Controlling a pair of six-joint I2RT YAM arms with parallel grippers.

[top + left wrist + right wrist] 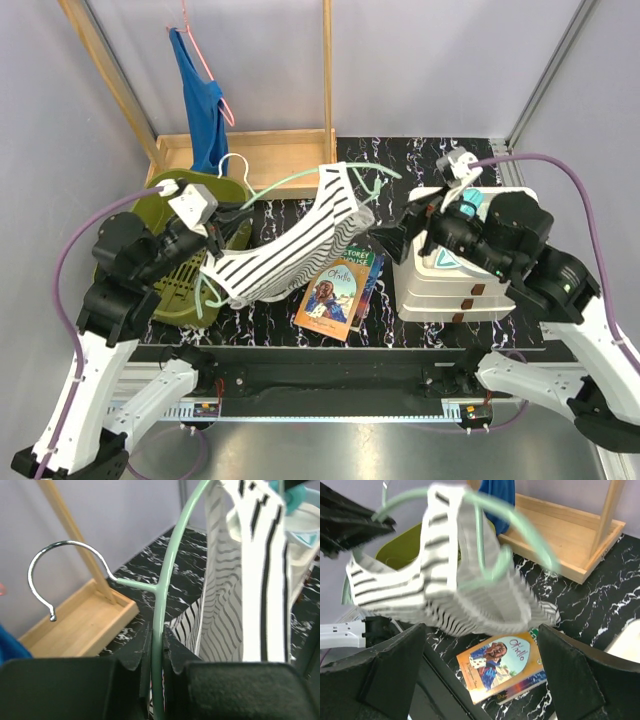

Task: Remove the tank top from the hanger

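The black-and-white striped tank top (300, 240) hangs on a mint green hanger (300, 178) with a silver hook (232, 160), held tilted above the table. My left gripper (232, 222) is shut on the hanger's green wire just below the hook; the left wrist view shows the wire (161, 605) pinched at my left gripper (159, 636), with the tank top (240, 590) draped to the right. My right gripper (398, 232) is open and empty beside the top's right end. In the right wrist view the right gripper (481, 630) stands wide open just below the blurred tank top (445, 580) and the hanger (520, 535).
A blue tank top (205, 95) hangs on a pink hanger from a wooden rack with a tray base (270, 150). An olive basket (185, 270) sits at the left. A book (340, 285) lies under the striped top. White stacked containers (460, 280) stand at the right.
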